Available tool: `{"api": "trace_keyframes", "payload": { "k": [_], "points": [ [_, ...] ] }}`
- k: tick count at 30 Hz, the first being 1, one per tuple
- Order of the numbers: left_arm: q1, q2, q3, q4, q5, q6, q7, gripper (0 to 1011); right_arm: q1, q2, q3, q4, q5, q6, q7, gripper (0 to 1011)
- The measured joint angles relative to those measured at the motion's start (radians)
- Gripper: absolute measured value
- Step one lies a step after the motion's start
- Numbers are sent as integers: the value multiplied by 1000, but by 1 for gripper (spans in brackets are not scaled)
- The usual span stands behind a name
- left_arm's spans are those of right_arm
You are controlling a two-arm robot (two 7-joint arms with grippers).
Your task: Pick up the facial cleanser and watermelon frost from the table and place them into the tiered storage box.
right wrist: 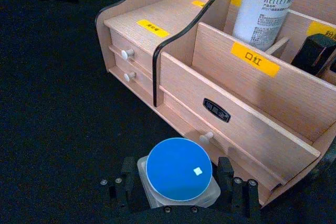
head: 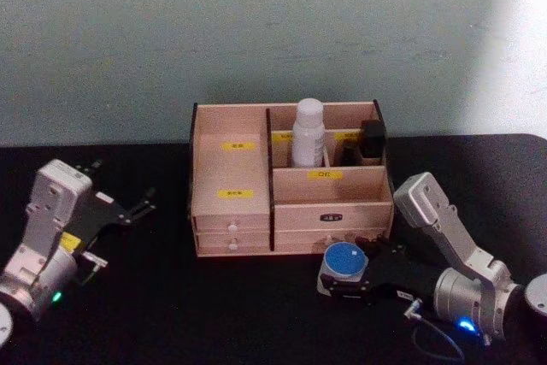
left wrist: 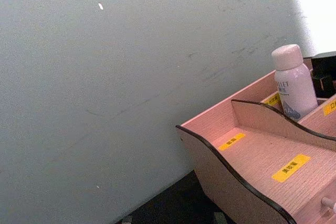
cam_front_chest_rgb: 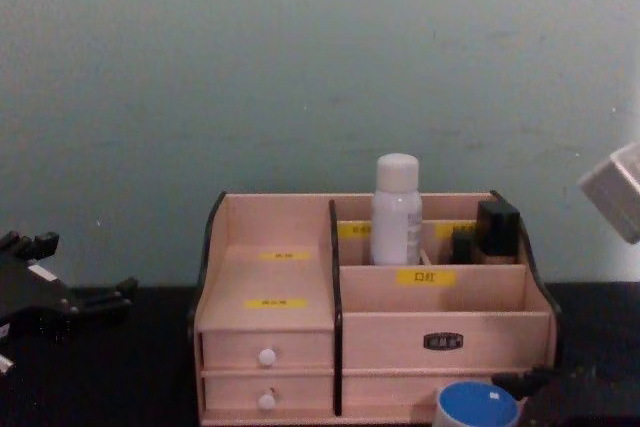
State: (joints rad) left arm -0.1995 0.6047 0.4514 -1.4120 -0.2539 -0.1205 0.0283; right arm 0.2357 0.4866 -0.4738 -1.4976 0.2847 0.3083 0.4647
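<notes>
right wrist view is giving the best look here. the watermelon frost point(right wrist: 178, 169), a little blue-lidded jar on a pale squarish base, is sitting on the black bench point(right wrist: 52, 103) just in front of the tiered storage box point(right wrist: 252, 108), near its right end. the right gripper point(right wrist: 177, 188) is reaching around it, and its fingers point(right wrist: 226, 177) are lying one on each side of the base. they're wide open, not pressing on it.

from the chest view the jar is just a blue lid at the bottom edge.

the head view is showing the left gripper point(head: 147, 203) sitting well off to the box's left, fingers spread a bit, holding nothing.

the facial cleanser point(head: 308, 132), a white bottle, is standing upright in a back compartment just right of the tall divider point(head: 269, 143). the right wrist view is picking up lettering on it.

counting: one box, one bottle, one jar. the chest view is showing two white drawer knobs point(cam_front_chest_rgb: 267, 356), the right wrist view three.
</notes>
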Motion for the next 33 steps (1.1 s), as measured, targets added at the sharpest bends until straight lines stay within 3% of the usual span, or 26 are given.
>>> {"api": "trace_keyframes", "payload": {
  "k": [18,29,33],
  "points": [
    [0,0,0,0,0,0,0,1001,0,0,0,0,-1,5,-2,995],
    [0,0,0,0,0,0,0,1001,1,0,0,0,-1,4,-2,719],
    [0,0,0,0,0,0,0,1001,1,0,0,0,-1,4,-2,719]
  ]
}}
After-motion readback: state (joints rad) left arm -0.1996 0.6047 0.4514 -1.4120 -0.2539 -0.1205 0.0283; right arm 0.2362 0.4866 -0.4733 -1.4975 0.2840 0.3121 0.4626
